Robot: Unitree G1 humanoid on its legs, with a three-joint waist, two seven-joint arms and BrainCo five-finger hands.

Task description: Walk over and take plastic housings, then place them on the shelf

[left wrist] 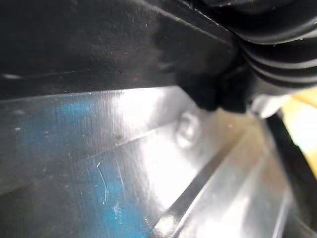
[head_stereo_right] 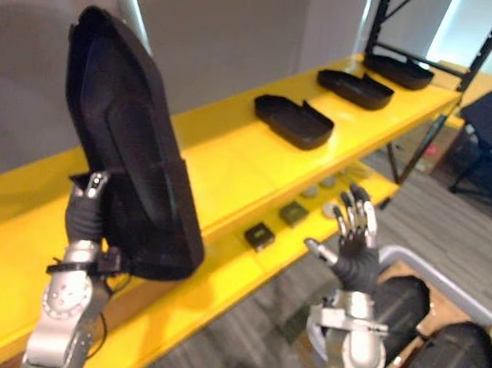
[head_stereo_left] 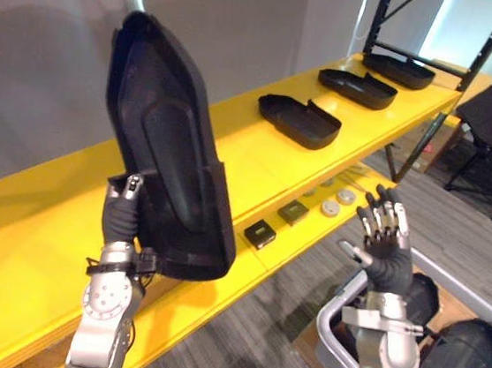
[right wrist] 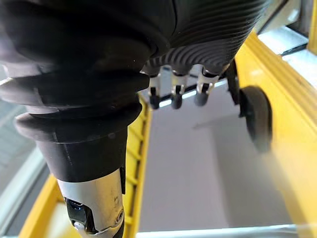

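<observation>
Plastic housing [head_stereo_left: 167, 139] upright, gripped at lower edge by left hand [head_stereo_left: 120, 216] fingers; right hand [head_stereo_left: 387, 245] fingers spread wide, empty

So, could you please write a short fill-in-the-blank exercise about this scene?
1. The left hand holds one black housing; the right hand holds ____.
2. ____ more housings lie on the upper shelf.
3. That shelf is ____ in colour.

Missing words: nothing, three, yellow.

The long yellow shelf [head_stereo_left: 257, 163] is overlooked by both eye views. The wrist views are set very close, the left against the black plastic housing [left wrist: 124, 148].
</observation>
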